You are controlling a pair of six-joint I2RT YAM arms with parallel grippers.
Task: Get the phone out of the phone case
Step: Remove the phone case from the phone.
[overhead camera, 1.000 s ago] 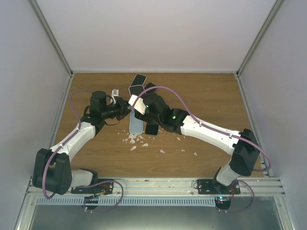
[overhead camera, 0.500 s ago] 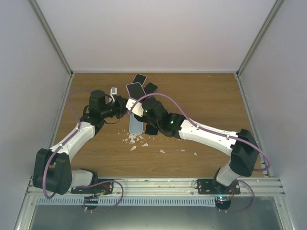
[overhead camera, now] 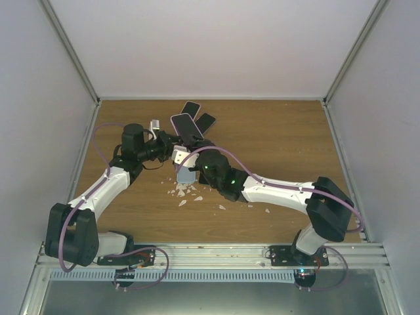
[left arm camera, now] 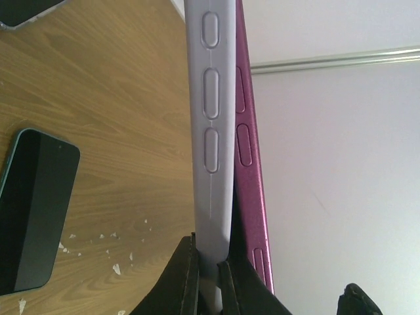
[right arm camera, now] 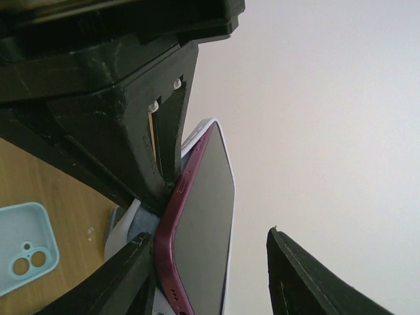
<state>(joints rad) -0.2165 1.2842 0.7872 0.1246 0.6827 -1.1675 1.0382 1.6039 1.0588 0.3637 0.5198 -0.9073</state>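
My left gripper [overhead camera: 168,144] is shut on the edge of a pale grey phone case [left arm camera: 210,131] and holds it up above the table. The phone [left arm camera: 248,164], with a magenta rim and dark screen, stands partly peeled out of the case on its right side. In the top view the case and phone [overhead camera: 186,125] tilt toward the back. My right gripper [right arm camera: 210,236] is open; the phone [right arm camera: 203,223] sits between its fingers, against the left finger [right arm camera: 131,275]. The right finger [right arm camera: 308,275] stands apart. In the top view the right gripper [overhead camera: 178,157] is just under the phone.
Two dark phones [overhead camera: 191,107] [overhead camera: 206,121] lie at the back of the wooden table. A light blue empty case [right arm camera: 20,259] lies flat beneath the grippers. White crumbs [overhead camera: 187,191] are scattered in front. A teal-rimmed phone [left arm camera: 33,210] shows in the left wrist view.
The right arm has drawn nearer and turned, bringing its gripper under the phone's near end. The phone and case have tilted back. The left gripper has kept its hold.
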